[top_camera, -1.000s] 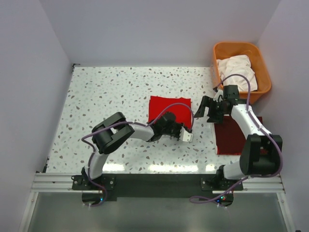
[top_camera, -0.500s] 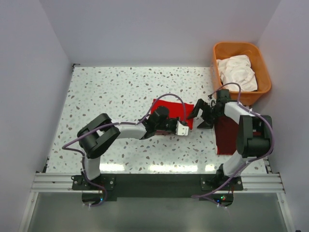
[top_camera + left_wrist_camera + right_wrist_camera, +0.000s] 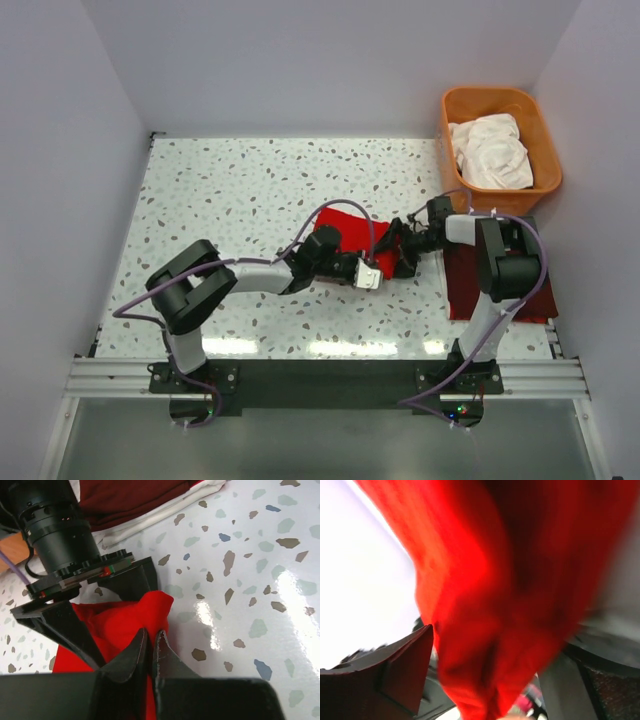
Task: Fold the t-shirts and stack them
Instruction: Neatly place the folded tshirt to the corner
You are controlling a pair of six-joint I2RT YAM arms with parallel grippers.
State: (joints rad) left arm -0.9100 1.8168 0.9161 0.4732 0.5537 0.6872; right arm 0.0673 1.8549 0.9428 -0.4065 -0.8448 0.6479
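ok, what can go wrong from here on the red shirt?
1. Left gripper pinches only a thin edge of the red t-shirt; the cloth may slip out when pulled.
2. Right gripper, open, straddles the same corner close beside it; the two could collide or bunch the fold.

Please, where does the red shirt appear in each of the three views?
Top external: red shirt at the centre.
Left wrist: lower left, pinched by the left claw.
Right wrist: fills the middle, blurred.
Shared landmark: the right claw, astride the shirt's edge.
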